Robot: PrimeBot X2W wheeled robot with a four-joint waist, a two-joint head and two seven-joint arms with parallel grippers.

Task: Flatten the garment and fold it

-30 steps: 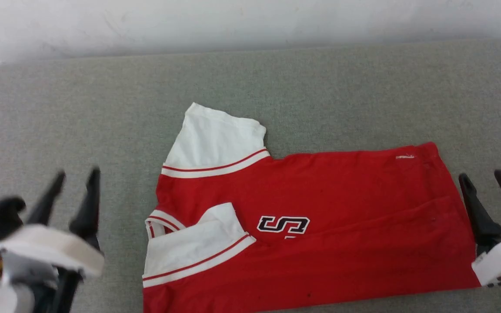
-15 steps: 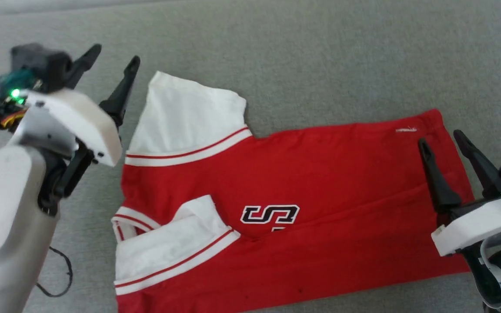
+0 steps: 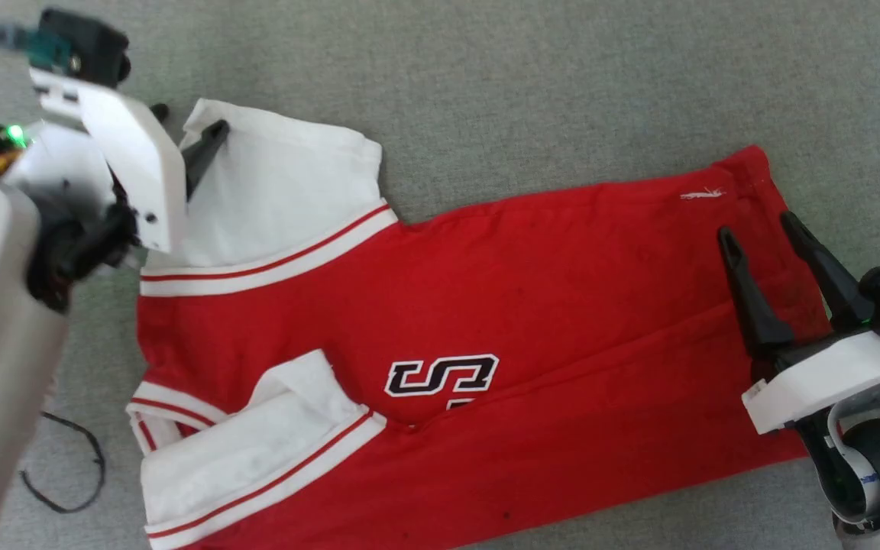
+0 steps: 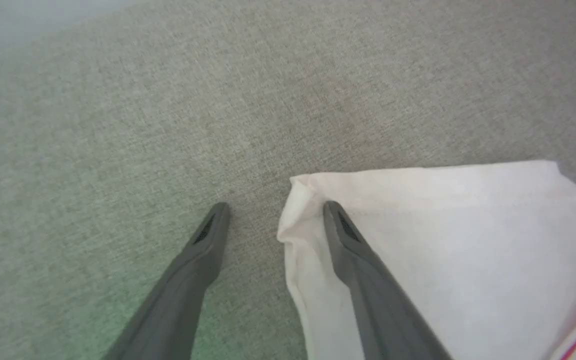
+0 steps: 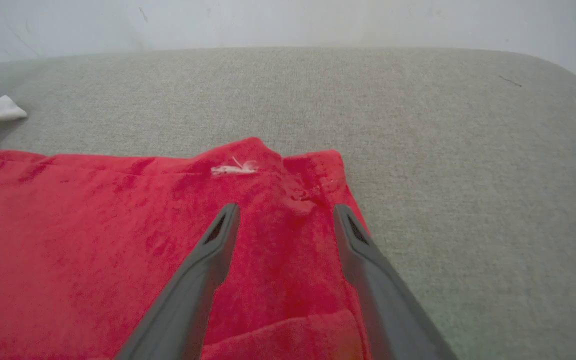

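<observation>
One garment, red with white sleeves, flat on grey surface, near edge folded over. Left gripper: fingers spread, straddling far sleeve corner. Right gripper: fingers spread over hem corner, pinching nothing.

A grey-green, woven-fabric-covered worktop with a rounded far corner carries a bright red soft-fabric garment, a T-shirt with white sleeves. It lies flat and sideways, folded lengthwise, sleeves to the left and hem to the right. A thin black cable loops beside it, near left.
</observation>
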